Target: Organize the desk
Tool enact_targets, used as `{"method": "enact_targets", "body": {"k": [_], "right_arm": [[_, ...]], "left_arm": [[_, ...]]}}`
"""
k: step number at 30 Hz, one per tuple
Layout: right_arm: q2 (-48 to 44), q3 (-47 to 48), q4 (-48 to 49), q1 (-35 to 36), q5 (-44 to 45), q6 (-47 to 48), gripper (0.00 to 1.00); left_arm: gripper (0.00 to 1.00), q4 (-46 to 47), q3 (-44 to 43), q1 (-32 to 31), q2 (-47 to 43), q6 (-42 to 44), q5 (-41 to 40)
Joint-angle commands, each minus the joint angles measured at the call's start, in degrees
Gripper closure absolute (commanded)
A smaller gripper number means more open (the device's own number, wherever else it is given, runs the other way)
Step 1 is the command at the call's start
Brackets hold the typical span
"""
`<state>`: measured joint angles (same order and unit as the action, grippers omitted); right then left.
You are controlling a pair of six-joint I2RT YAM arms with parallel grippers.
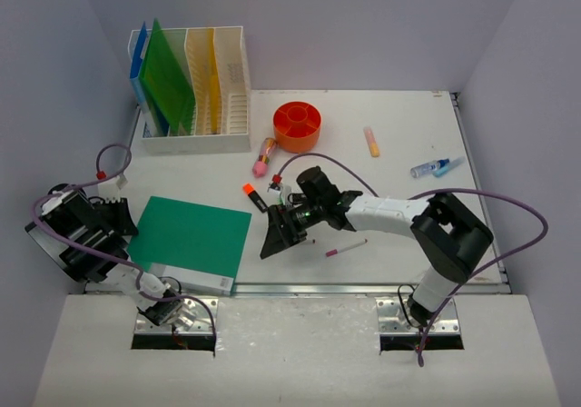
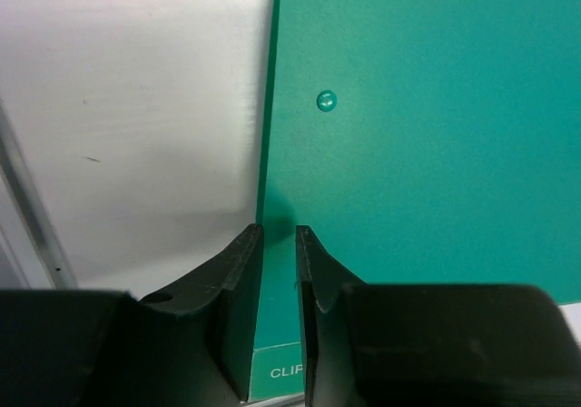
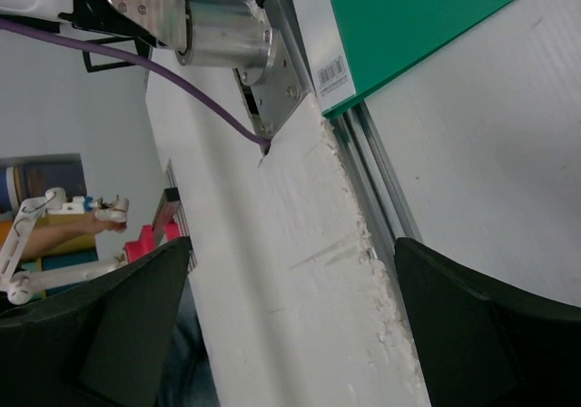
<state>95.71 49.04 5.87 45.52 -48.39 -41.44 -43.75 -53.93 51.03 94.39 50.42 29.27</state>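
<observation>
The white desk (image 1: pixel 399 216) holds scattered items. A green folder (image 1: pixel 191 234) lies flat at the front left. My left gripper (image 1: pixel 123 218) is at the folder's left edge. In the left wrist view the gripper (image 2: pixel 280 234) straddles that edge of the folder (image 2: pixel 427 107), its jaws a narrow gap apart with the edge between them. My right gripper (image 1: pixel 277 234) is wide open and empty just right of the folder, pointing at the front rail. In the right wrist view the gripper (image 3: pixel 290 334) frames the rail (image 3: pixel 372 180), and the folder's corner (image 3: pixel 427 16) shows.
A white file rack (image 1: pixel 231 89) with blue, green and yellow folders stands at the back left. An orange round container (image 1: pixel 298 125), a pink-tipped marker (image 1: pixel 265 157), an orange-capped marker (image 1: pixel 255 197), a pink pen (image 1: pixel 347 248), a yellow highlighter (image 1: pixel 371 141) and a blue pen (image 1: pixel 436 166) lie about. A white strip with a barcode is on the green folder.
</observation>
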Motion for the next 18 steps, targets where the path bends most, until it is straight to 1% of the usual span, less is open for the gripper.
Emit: {"method": "enact_targets", "body": {"k": [1, 3, 5, 11, 16, 18], "right_arm": [[3.95, 0.96, 7.28, 3.96, 7.55, -8.61, 0.05], [6.82, 2.39, 10.48, 5.05, 8.72, -11.83, 0.05], [9.43, 3.33, 12.33, 6.67, 10.42, -15.22, 0.08], [15.60, 2.47, 20.31, 10.49, 13.53, -26.16, 0.15], [19.41, 2.41, 23.79, 12.22, 16.12, -31.18, 0.22], [20.95, 2.52, 25.26, 12.68, 16.93, -33.30, 0.23]], "left_arm": [[0.80, 0.85, 1.37, 0.30, -2.33, -0.24, 0.57], [0.80, 1.10, 2.00, 0.30, -2.60, -0.31, 0.52], [0.80, 1.29, 2.42, 0.39, -2.72, -0.44, 0.63], [0.80, 1.86, 3.65, 0.39, -2.76, -1.10, 1.75], [0.80, 2.00, 4.77, 0.42, -3.16, -1.79, 2.75], [0.81, 2.28, 5.28, 0.42, -3.33, -1.84, 2.81]]}}
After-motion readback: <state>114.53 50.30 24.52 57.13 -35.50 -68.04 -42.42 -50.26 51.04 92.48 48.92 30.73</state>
